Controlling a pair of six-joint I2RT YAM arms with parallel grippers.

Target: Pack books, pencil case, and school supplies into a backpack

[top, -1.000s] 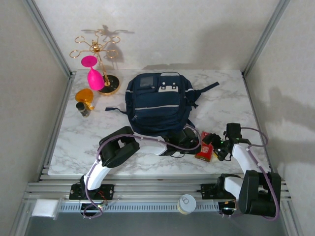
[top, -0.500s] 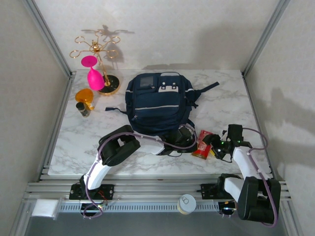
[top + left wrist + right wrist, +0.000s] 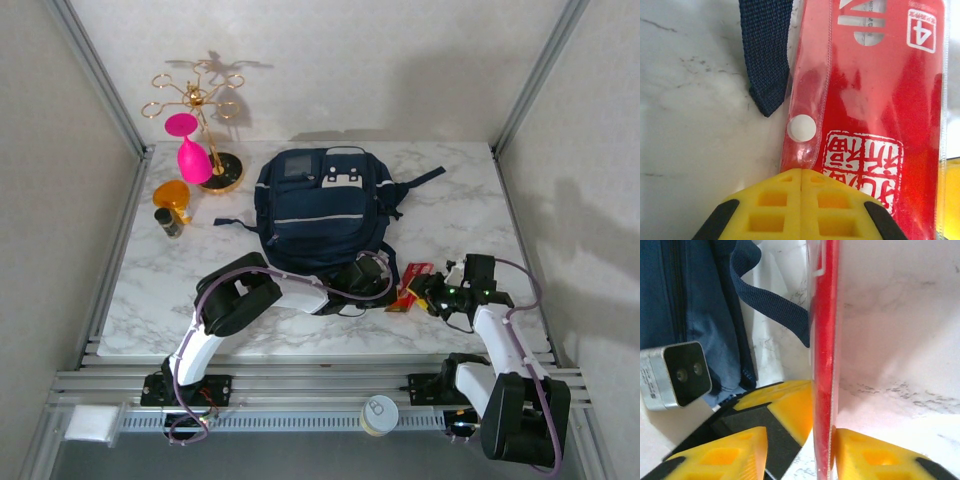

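Note:
The navy backpack lies flat in the middle of the table, and its side fills the left of the right wrist view. The school supplies, a red pack with white print, stand tipped up on edge just right of it. My left gripper is shut and empty, its yellow tip pressing the pack's face. My right gripper straddles the pack's edge. Its right finger touches the pack and its left finger stands apart. The books and pencil case are out of view.
A dark backpack strap lies on the marble beside the pack. At the far left stand a gold rack with a pink glass, an orange object and a small dark bottle. A can sits on the near rail.
The red pack went from lying flat to standing on edge and shifted a little left. My right gripper followed it and narrowed its jaws around it. The left gripper stayed shut against it.

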